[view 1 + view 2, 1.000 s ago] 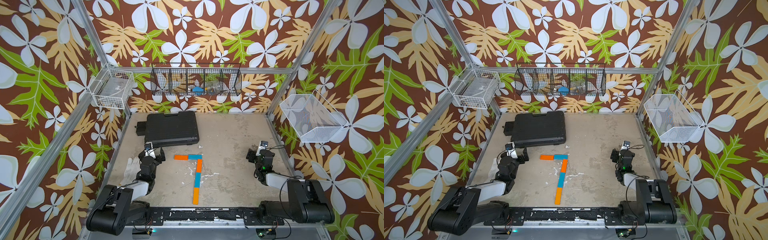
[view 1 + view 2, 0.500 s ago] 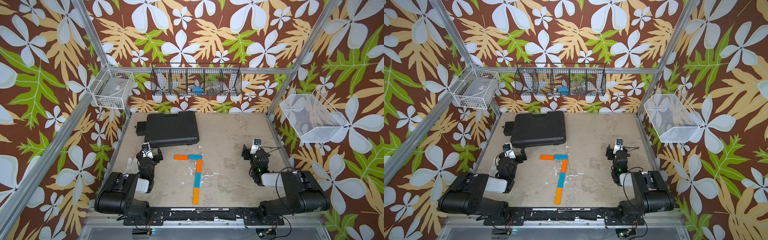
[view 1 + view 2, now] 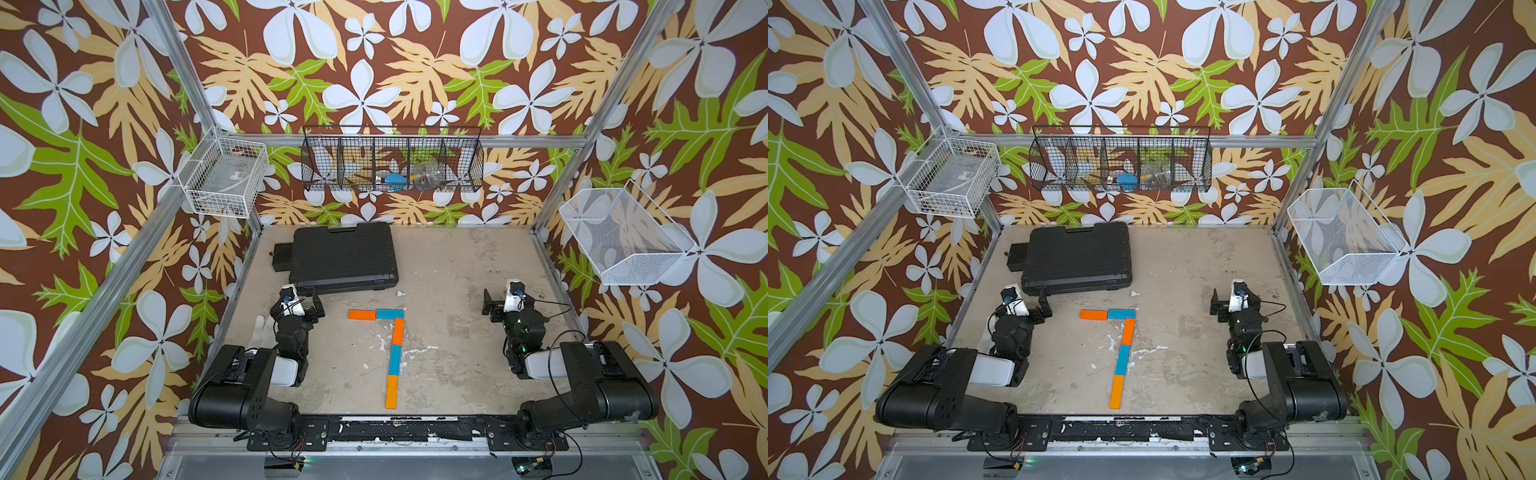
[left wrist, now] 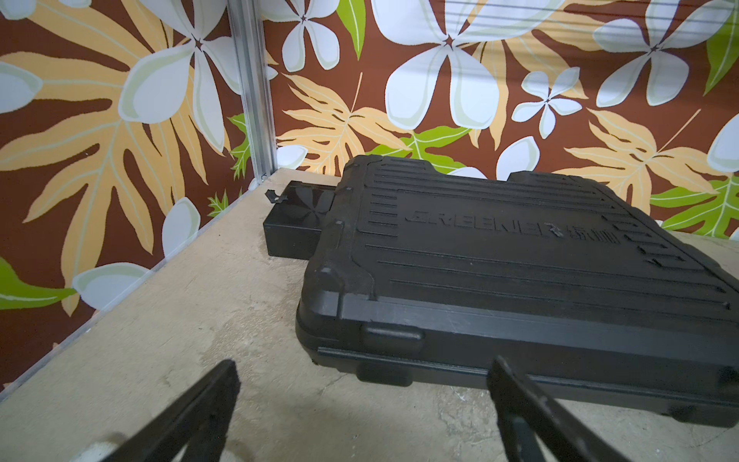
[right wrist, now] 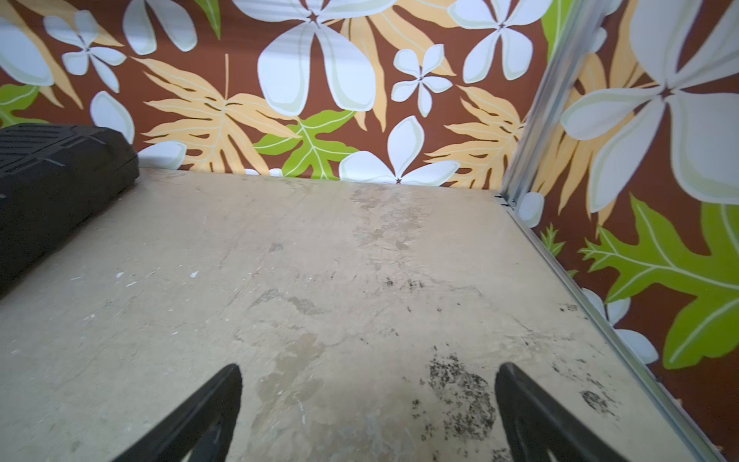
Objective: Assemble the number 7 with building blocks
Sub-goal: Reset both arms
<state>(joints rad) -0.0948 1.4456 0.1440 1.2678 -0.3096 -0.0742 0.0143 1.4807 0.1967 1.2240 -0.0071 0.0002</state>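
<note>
Folded back, left tool (image 4: 364, 366) and right tool (image 5: 368, 370) gape empty, flanking the number 7 (image 3: 398, 331).

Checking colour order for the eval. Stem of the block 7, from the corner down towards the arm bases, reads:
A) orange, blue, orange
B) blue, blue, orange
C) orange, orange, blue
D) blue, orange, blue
A: in both top views the stem runs upper bright orange flat bar, middle sky-blue flat bar, lower bright orange flat bar.

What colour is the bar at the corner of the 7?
The corner bar is sky blue; it shows best in both top views.
</note>
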